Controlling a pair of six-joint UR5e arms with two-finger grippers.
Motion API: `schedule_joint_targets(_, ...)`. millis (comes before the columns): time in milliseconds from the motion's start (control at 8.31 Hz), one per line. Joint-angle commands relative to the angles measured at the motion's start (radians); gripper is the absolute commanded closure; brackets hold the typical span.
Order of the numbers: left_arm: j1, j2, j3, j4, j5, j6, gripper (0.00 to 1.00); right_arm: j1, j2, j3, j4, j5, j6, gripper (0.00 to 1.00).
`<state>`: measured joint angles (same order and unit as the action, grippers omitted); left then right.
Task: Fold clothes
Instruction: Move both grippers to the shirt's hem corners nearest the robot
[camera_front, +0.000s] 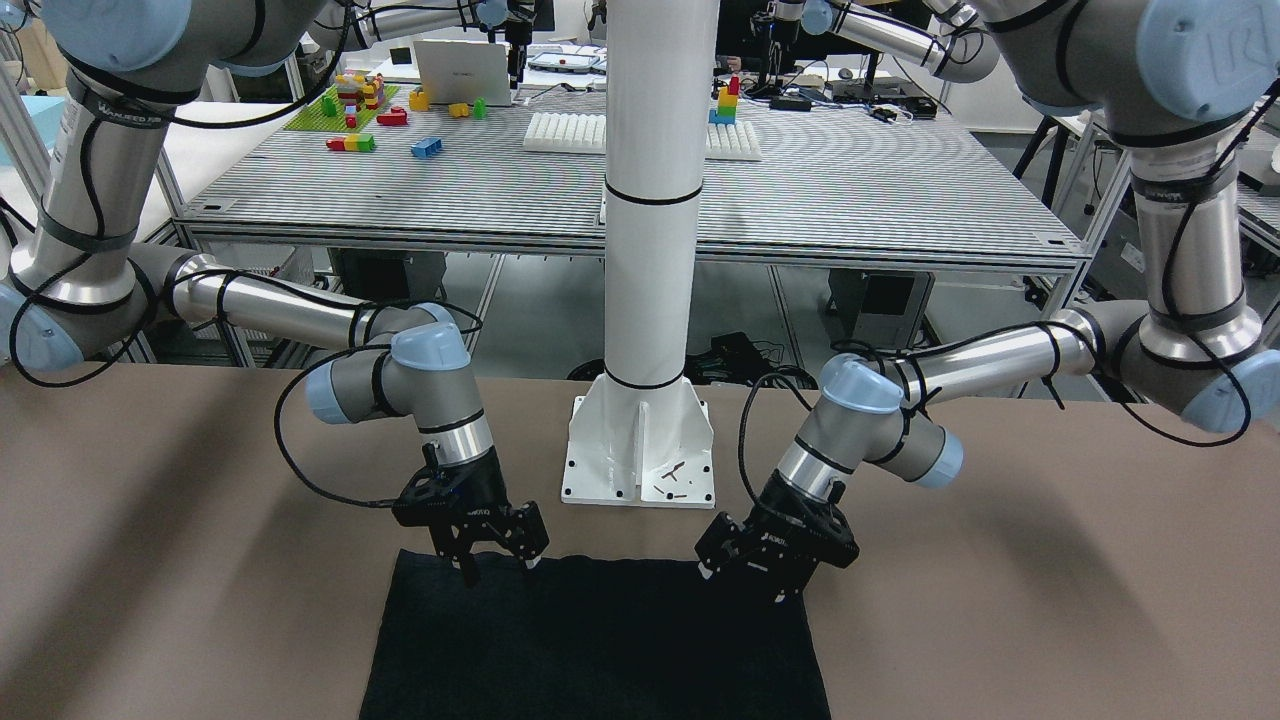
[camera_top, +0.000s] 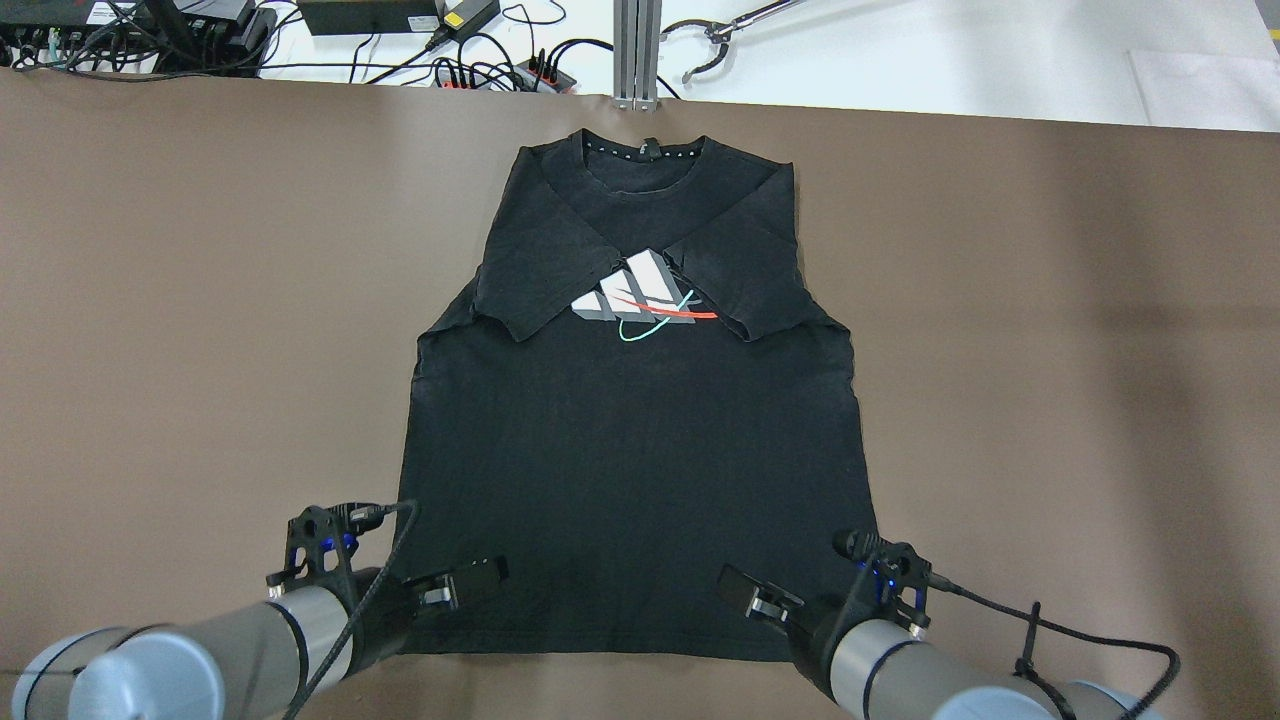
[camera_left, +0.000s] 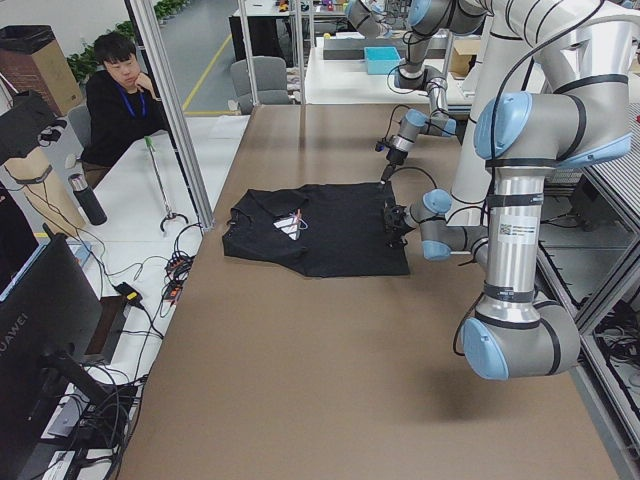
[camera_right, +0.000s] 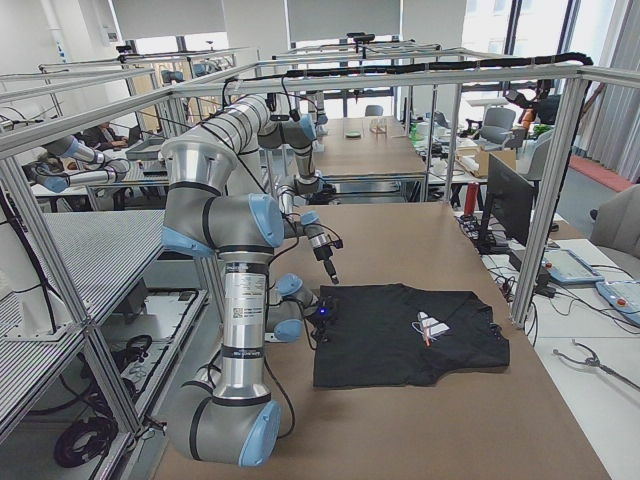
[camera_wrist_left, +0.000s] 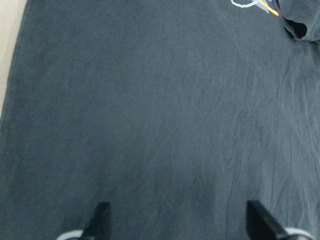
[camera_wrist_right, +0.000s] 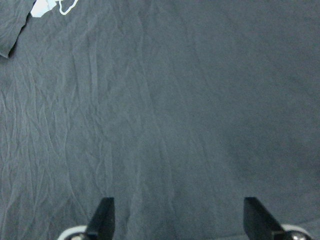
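Note:
The clothes are one black T-shirt (camera_top: 630, 450) lying flat on the brown table, collar at the far side. Both sleeves are folded in over the chest beside a white, red and teal logo (camera_top: 640, 305). My left gripper (camera_top: 465, 585) hovers open over the shirt's near left hem corner. My right gripper (camera_top: 752, 597) hovers open over the near right hem area. In the left wrist view the left gripper (camera_wrist_left: 180, 220) has only flat black fabric (camera_wrist_left: 160, 100) between its spread fingertips. The right gripper (camera_wrist_right: 180, 215) shows the same over the cloth (camera_wrist_right: 175, 100).
The white robot pedestal (camera_front: 640, 440) stands just behind the shirt's hem. Cables and power strips (camera_top: 480, 65) lie beyond the table's far edge. A person (camera_left: 115, 90) sits past that edge. Bare brown table (camera_top: 1050, 350) spreads on both sides of the shirt.

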<state>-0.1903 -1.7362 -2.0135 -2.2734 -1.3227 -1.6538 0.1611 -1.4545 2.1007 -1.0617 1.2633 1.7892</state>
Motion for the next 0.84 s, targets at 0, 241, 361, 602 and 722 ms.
schedule_joint_targets(0, 0.107, 0.096, -0.028, 0.002, 0.057, -0.093, 0.05, -0.08, -0.241, 0.01, 0.281, -0.087, 0.041, 0.09)
schedule_joint_targets(241, 0.107, 0.156, -0.015, 0.006, 0.048, -0.093, 0.05, -0.075, -0.282, 0.013, 0.321, -0.078, 0.038, 0.08)
schedule_joint_targets(361, 0.106, 0.158, -0.007, 0.009, 0.033, -0.093, 0.05, -0.075, -0.282, 0.013, 0.319, -0.073, 0.039, 0.09)
schedule_joint_targets(602, 0.107, 0.156, 0.015, 0.038, 0.028, -0.093, 0.05, -0.071, -0.28, 0.009, 0.318, -0.073, 0.038, 0.08)
schedule_joint_targets(722, 0.106, 0.155, 0.015, 0.04, 0.028, -0.092, 0.05, -0.071, -0.279, 0.009, 0.319, -0.073, 0.038, 0.07)
